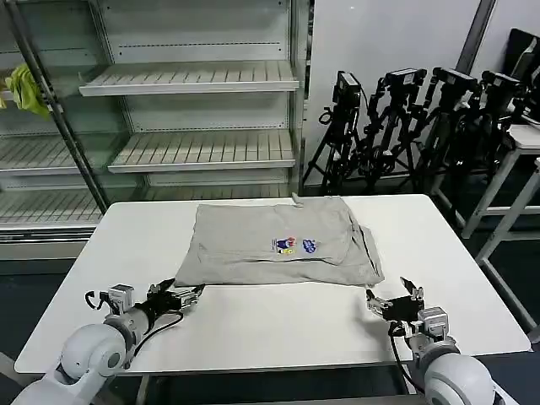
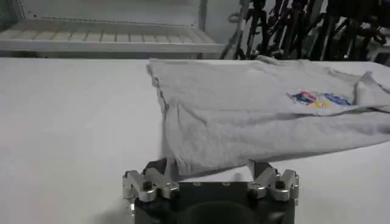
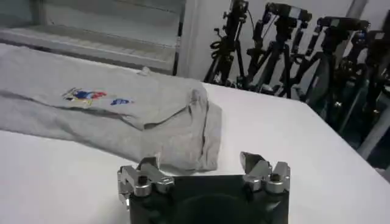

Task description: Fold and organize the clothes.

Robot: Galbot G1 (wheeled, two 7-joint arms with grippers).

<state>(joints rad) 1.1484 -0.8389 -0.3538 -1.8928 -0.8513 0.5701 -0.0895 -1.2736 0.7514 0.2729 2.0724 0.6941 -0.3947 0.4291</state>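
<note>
A light grey short-sleeved shirt (image 1: pixel 270 240) lies partly folded on the white table (image 1: pixel 278 325), its small multicolour print (image 1: pixel 295 245) facing up. My left gripper (image 1: pixel 192 294) is low at the shirt's near left corner. In the left wrist view that gripper (image 2: pixel 209 169) is open, with the corner of the shirt (image 2: pixel 244 115) reaching in between its fingers. My right gripper (image 1: pixel 392 294) stands open just in front of the shirt's bunched near right corner. In the right wrist view the right gripper (image 3: pixel 198 163) holds nothing, and the shirt (image 3: pixel 116 115) ends beside one finger.
Empty metal shelves (image 1: pixel 194 80) stand behind the table, with a yellow-green rag (image 1: pixel 25 89) hanging at the far left. Black camera tripods (image 1: pixel 405 126) crowd the back right. Another table (image 1: pixel 523 139) stands at the right edge. The table's front strip is bare.
</note>
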